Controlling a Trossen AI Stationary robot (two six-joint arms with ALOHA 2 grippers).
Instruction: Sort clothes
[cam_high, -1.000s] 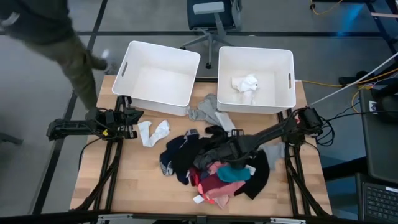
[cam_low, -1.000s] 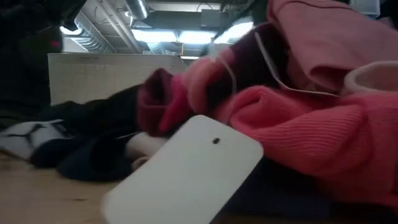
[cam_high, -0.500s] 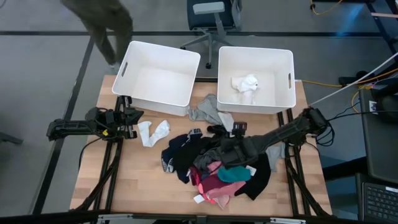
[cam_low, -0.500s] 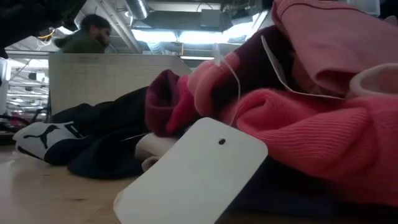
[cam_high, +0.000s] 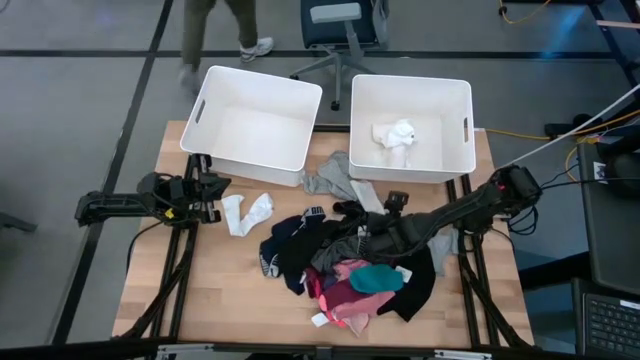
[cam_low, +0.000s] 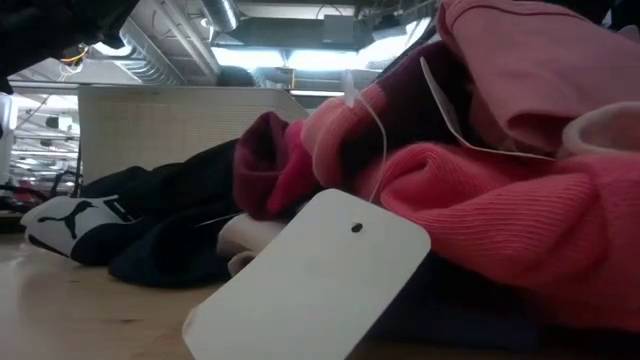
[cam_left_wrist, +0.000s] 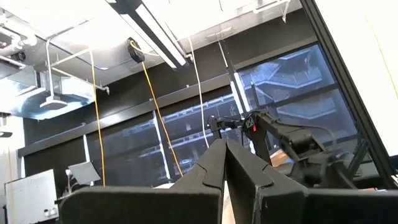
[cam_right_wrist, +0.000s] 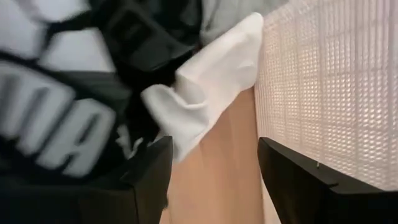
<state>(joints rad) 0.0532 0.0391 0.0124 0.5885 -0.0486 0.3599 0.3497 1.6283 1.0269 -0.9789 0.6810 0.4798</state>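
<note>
The clothes lie in a heap on the wooden table: black, pink, maroon and teal pieces, seen close in the low view as pink cloth with a white tag. My right gripper hovers open over the heap's far edge, next to the right bin. In its wrist view the right gripper has bare wood between its fingers; ahead lie a white garment and a black one with white lettering. My left gripper waits shut at the table's left, pointing up into the room.
Two white bins stand at the far edge: the left bin and the right bin, which holds a white garment. A pair of white socks and a grey garment lie apart from the heap. The right bin's wall is close beside my right gripper.
My right gripper has risen off the heap's middle and gone toward the table's far edge and the right bin, turning at the wrist and staying open. The garments at the heap's near edge shifted a little as it left. A person walked past behind the table.
</note>
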